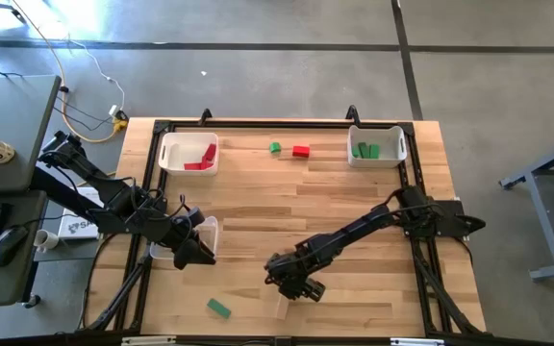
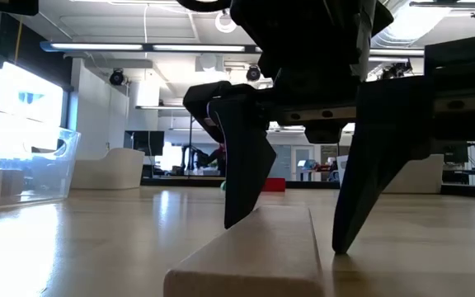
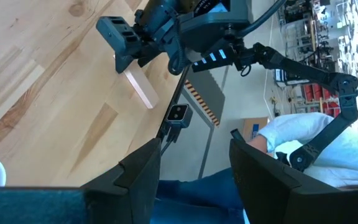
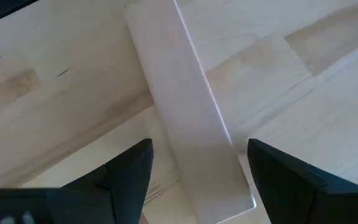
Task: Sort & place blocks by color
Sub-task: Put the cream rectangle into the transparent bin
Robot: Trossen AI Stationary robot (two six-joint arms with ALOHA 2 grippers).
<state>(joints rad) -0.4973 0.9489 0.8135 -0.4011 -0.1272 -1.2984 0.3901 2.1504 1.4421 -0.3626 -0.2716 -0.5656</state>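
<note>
Your right gripper (image 1: 299, 285) hangs low over the table's (image 1: 354, 207) near edge, its arm stretched diagonally in from the right-hand side. Its two dark fingers (image 2: 242, 157) point down at a slant, spread apart, with their tips at the tabletop. Your left gripper (image 1: 196, 252) waits near the table's left edge, toward the front, arm folded in from the left corner, its fingers (image 3: 143, 171) parted.

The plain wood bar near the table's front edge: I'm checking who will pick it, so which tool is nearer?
Right. The right tool hangs directly over the plain wood bar, its open fingers straddling it. The left tool waits apart, by the clear bin.
</note>
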